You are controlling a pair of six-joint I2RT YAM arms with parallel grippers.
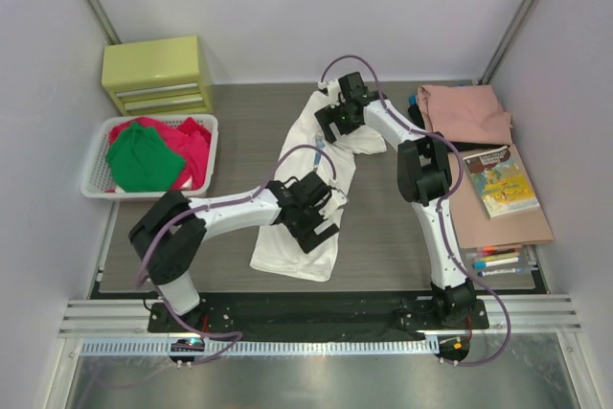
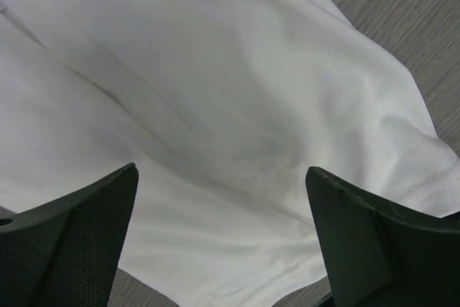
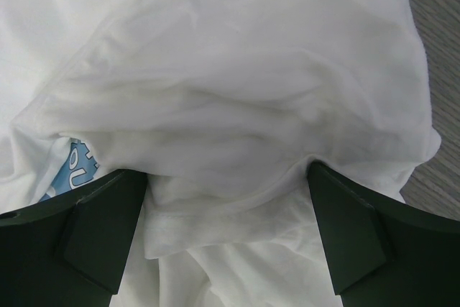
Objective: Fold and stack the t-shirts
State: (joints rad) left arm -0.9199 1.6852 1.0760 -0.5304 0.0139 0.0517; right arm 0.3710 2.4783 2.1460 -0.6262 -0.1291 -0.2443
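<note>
Left jaws and right jaws gape wide over the white t-shirt [image 1: 283, 251].

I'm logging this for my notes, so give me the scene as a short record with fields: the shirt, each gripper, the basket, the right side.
shirt in work: white t-shirt, rumpled, mid table
left gripper: open, over its near end, not gripping
right gripper: open, over its far end, not gripping
basket: left side, holds red shirt and green shirt
right side: salmon-pink shirt, book nearer
</note>
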